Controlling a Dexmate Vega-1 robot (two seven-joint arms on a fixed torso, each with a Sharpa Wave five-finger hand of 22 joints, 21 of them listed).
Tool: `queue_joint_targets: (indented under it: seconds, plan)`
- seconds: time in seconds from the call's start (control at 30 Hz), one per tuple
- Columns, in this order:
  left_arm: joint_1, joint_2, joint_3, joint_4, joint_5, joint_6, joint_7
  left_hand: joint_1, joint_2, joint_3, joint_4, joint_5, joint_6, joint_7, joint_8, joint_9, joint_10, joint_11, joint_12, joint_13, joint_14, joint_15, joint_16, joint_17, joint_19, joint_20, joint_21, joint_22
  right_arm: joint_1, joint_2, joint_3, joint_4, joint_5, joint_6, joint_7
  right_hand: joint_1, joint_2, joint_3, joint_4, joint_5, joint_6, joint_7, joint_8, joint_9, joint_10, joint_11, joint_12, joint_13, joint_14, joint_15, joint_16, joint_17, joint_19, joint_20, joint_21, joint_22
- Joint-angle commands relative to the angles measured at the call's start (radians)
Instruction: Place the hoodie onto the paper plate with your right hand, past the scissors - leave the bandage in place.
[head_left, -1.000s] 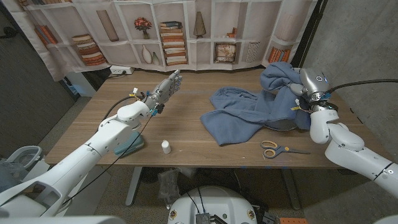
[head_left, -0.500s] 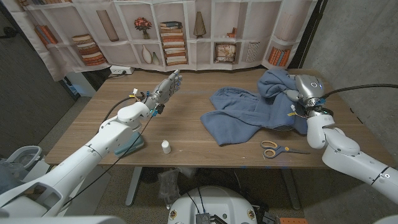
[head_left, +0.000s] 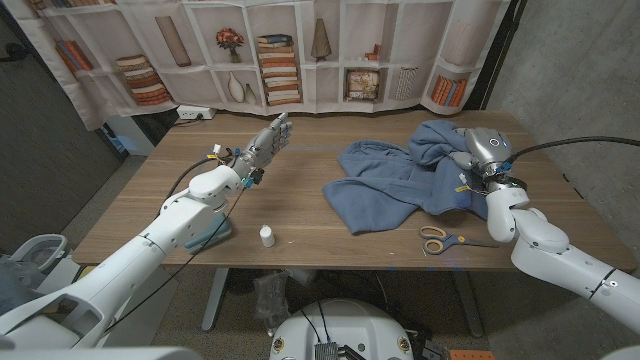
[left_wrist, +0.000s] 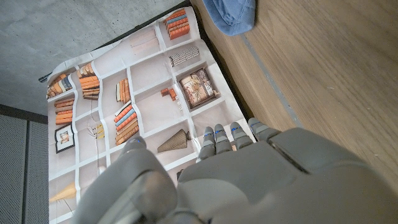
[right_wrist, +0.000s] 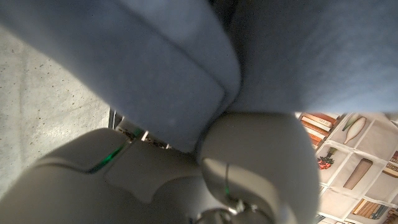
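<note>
A: The fingers of the right hand (head_left: 478, 158) are clamped in the folds of the soft blue fleece hoodie (head_left: 400, 180); the right wrist view shows blue cloth pressed against that hand. The fingers of the left hand (head_left: 268, 141) are stretched out and apart, holding nothing, raised over the left of the tabletop (head_left: 300, 215).

B: Where does the hoodie sit?

A: Spread over the right half of the tabletop, one part bunched and lifted at the right hand, the rest trailing toward the middle. Nearer, just in front of it, lie the yellow-handled scissors (head_left: 440, 240).

B: And the paper plate?

A: I cannot pick one out; a darker shape shows under the cloth near the right hand, but I can't tell what it is. So I'd judge the grasp done and the placing either under way or unfinished. Whether the hoodie covers the plate cannot be told.

B: The count, near to far?

A: One pair of scissors, one small white bottle (head_left: 267, 236) at the near edge, one teal object (head_left: 212, 231) beside the left arm, one hoodie. No bandage I can identify.
</note>
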Motion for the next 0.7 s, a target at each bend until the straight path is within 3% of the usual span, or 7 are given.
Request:
queue_joint_targets:
  seconds: [0.03,0.7]
  plan:
    - [0.007,-0.004,-0.002,0.012,-0.006,-0.015,-0.007,0.012,-0.003,-0.005,0.003,-0.001,0.002,0.004,0.006,0.005,0.002,0.001,0.003,0.005,-0.005,-0.004,0.004,0.002,-0.006,-0.011,0.005,0.005,0.036,0.008,-0.046,0.016,-0.005,-0.003,0.048,0.050,0.148,0.069,0.072,0.004,0.064,-0.067,-0.003,0.002,0.019,-0.018,-0.001,0.002,-0.007,-0.065,-0.002,0.003,-0.005,-0.092,0.005,0.000]
    - [0.033,-0.001,-0.016,0.013,-0.016,-0.037,-0.002,0.014,-0.002,-0.007,0.003,-0.001,0.004,0.003,0.007,0.005,0.002,0.001,0.002,0.005,-0.005,-0.005,0.004,0.002,-0.005,-0.011,0.006,0.005,0.111,0.023,-0.110,0.056,0.002,0.006,0.144,0.029,0.144,0.064,0.078,0.004,0.066,-0.068,-0.006,0.003,0.015,-0.016,-0.007,0.002,-0.020,-0.064,-0.005,0.002,-0.015,-0.090,0.004,-0.003]
